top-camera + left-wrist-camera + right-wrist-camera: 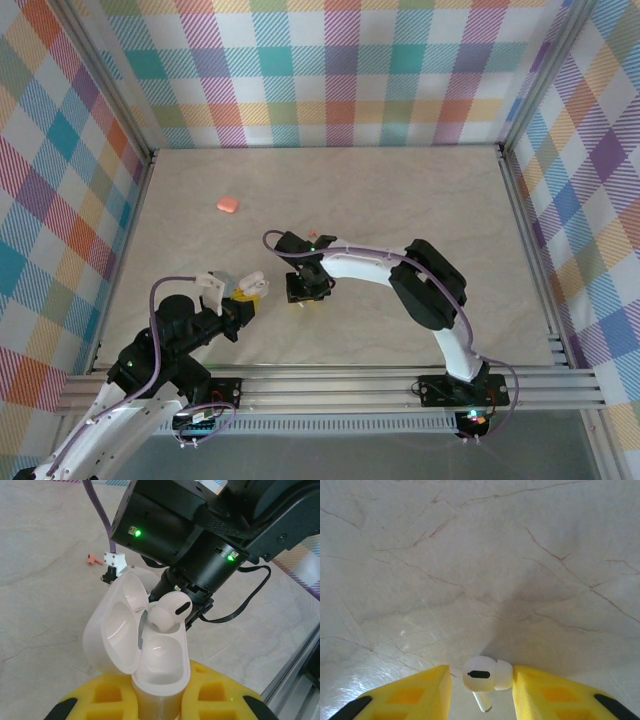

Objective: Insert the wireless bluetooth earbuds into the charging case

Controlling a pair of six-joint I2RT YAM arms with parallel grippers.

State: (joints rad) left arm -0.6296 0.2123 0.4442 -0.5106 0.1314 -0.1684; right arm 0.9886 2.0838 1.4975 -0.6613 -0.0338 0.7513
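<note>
White earbud [480,674] sits between the right gripper's [481,680] narrowed jaws — one touching, one not — so an uneven squeeze may flick it away. Left gripper [160,700] clamps the open case [125,630], where a second earbud [170,611] perches, liable to tip out.

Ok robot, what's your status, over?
Left gripper shut on open charging case, one earbud inside. Right gripper open around second white earbud. Nothing in the way.
</note>
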